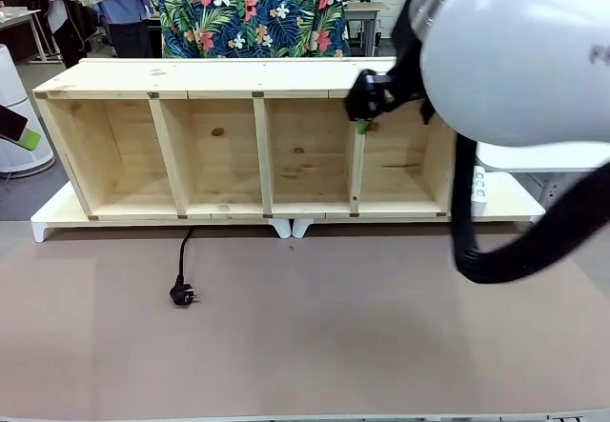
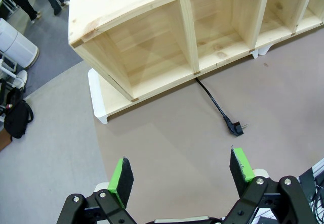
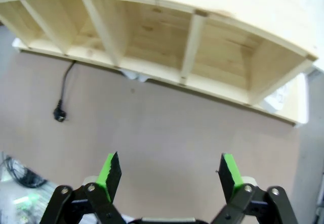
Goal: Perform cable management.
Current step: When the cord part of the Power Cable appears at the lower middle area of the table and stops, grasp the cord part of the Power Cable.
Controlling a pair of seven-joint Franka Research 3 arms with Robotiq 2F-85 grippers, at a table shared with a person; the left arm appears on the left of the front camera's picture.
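Two tools, both with fingers spread wide and nothing between the green pads.

Left tool (image 2: 180, 171): jaws apart, touching nothing. It is held above the bench (image 2: 167, 148) off the left end of the shelf unit (image 2: 152, 47) and is tilted down toward that end.

Right tool (image 3: 169, 171): jaws apart, empty. It is held high over the bench in front of the shelf unit's right half and looks down at it. In the front view the right arm (image 1: 515, 50) sits close to the camera at upper right, with its thick black hose (image 1: 496, 260) looping down below it.

Cable (image 1: 182, 255): it comes out from under the shelf unit's front edge, below the divider between the first and second compartments from the left. It runs a short way toward the robot's side and ends in a plug (image 1: 184, 294) lying on the bench. It is well apart from both tools.

Shelf unit: pale wood, four open compartments facing the robot, resting on a white base (image 1: 48, 222).

Bench surface: plain brown-grey.

Room: a person in a flowered shirt (image 1: 253, 8) stands behind the shelf unit. The left wrist view shows a grey floor (image 2: 45, 148) with a black bag (image 2: 17, 118) on it.
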